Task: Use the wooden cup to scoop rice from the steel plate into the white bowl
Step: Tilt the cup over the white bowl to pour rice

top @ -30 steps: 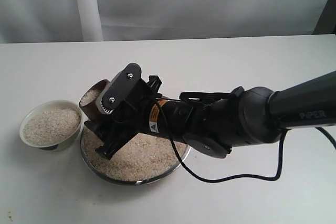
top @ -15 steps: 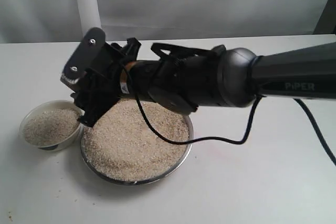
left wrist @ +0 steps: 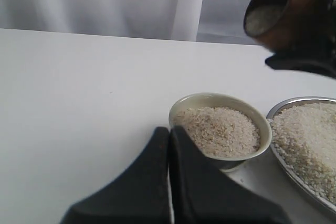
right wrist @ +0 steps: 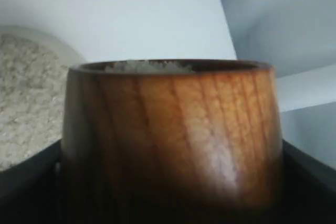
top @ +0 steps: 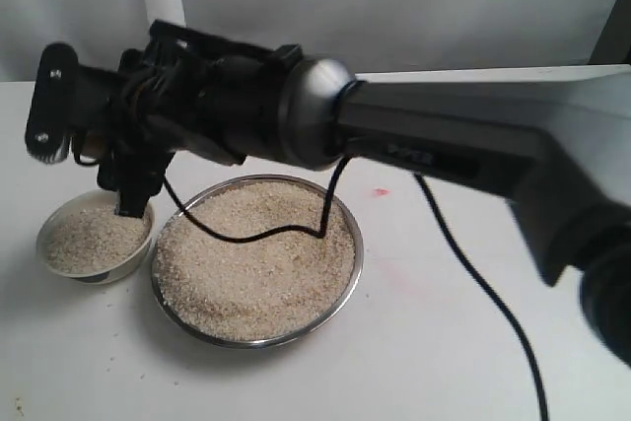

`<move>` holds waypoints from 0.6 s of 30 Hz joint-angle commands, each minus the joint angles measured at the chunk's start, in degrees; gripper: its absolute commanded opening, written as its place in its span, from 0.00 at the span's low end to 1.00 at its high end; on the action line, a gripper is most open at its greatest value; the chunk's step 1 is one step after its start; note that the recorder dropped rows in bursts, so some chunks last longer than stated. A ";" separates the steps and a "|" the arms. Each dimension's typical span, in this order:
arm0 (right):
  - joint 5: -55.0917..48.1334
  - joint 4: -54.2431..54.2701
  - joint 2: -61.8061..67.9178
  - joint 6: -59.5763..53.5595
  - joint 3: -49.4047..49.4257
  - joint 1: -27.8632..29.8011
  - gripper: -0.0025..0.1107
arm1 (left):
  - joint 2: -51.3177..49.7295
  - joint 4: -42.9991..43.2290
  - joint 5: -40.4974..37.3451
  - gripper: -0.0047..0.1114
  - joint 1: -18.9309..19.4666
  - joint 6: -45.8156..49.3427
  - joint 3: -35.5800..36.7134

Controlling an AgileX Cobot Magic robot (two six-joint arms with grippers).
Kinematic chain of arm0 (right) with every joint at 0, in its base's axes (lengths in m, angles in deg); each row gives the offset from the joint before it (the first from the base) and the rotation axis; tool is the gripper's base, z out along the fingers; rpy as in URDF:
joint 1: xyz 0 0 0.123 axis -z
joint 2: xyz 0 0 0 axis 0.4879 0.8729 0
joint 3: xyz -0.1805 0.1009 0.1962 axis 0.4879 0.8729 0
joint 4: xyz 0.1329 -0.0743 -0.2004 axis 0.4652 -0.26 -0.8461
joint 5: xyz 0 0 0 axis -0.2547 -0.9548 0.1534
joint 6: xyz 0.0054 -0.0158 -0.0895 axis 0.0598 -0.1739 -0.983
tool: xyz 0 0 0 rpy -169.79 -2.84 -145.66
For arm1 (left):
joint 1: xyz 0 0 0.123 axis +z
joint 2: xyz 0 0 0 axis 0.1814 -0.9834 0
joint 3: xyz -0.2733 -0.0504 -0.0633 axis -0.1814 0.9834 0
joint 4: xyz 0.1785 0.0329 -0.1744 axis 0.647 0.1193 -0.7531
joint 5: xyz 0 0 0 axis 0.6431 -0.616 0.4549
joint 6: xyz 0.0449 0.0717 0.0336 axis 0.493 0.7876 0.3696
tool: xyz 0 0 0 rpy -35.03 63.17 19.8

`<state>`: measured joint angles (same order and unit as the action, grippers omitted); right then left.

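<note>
Above the white bowl's [left wrist: 215, 96] rim, right jaws clamp the wooden cup [left wrist: 286, 3] of rice [left wrist: 262, 18]; left jaws closed nearby.

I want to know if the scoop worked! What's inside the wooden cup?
The wooden cup holds rice, showing pale near its mouth. The cup's wall hides how deep the grains go.

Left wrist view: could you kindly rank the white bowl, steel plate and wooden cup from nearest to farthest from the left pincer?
1. white bowl, just ahead of the left pincer.
2. steel plate, beside the bowl.
3. wooden cup, raised high above them.
</note>
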<state>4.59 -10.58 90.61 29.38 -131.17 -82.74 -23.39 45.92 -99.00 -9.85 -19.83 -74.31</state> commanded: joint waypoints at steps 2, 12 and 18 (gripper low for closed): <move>-0.62 -1.73 3.47 -7.87 -2.01 -1.28 0.02 | -0.07 -0.28 0.38 0.04 0.08 -0.31 -0.16; -0.62 -5.32 5.26 -15.38 -2.01 -1.37 0.02 | -0.07 -0.28 0.38 0.04 0.08 -0.31 -0.16; -0.57 -6.53 5.26 -16.70 -2.01 -1.37 0.02 | -0.07 -0.28 0.38 0.04 0.08 -0.31 -0.16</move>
<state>3.09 -16.13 96.12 13.75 -132.69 -84.11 -23.39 45.92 -99.00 -9.85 -19.83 -74.31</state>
